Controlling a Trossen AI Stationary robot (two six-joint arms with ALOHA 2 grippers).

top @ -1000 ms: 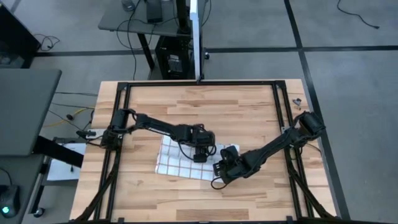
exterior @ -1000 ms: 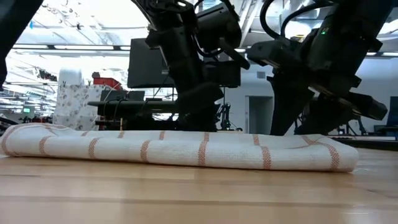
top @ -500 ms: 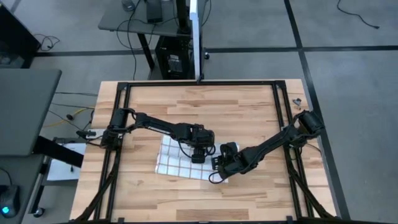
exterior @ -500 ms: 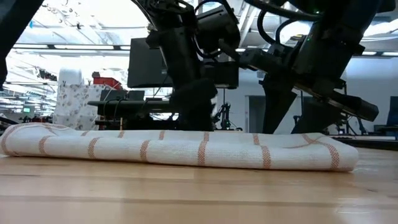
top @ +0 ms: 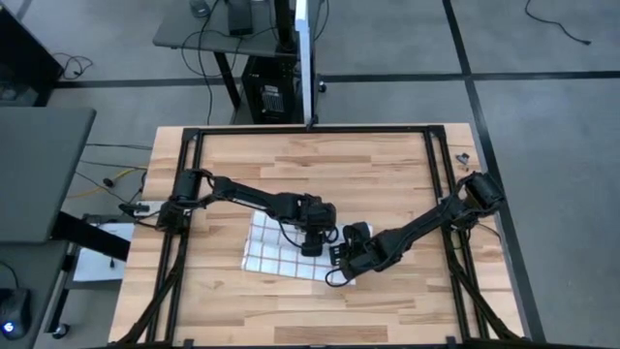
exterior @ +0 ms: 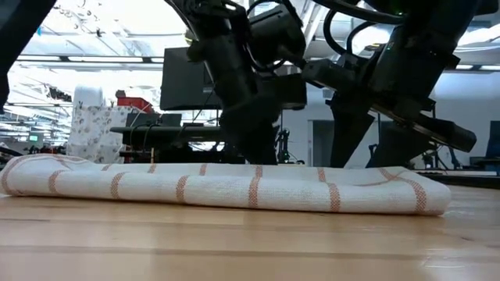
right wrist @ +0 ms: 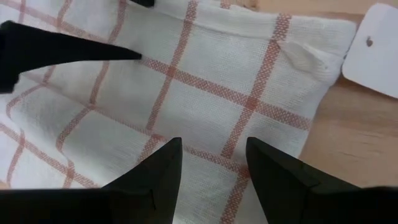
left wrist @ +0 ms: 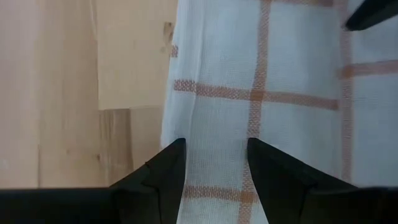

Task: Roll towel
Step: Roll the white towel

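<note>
- The thin white cloth towel with a red-brown grid (top: 281,247) lies folded flat on the pale wooden bench (top: 387,174), near the middle, a little toward the front edge.
- The left gripper (left wrist: 214,158) is over the towel's far side, its jaws apart with cloth showing between them.
- The right gripper (right wrist: 211,162) is at the towel's right-hand end, jaws apart, seemingly gripping nothing.
- A small white tag (right wrist: 373,53) lies on the bench just beside the towel's corner.
</note>
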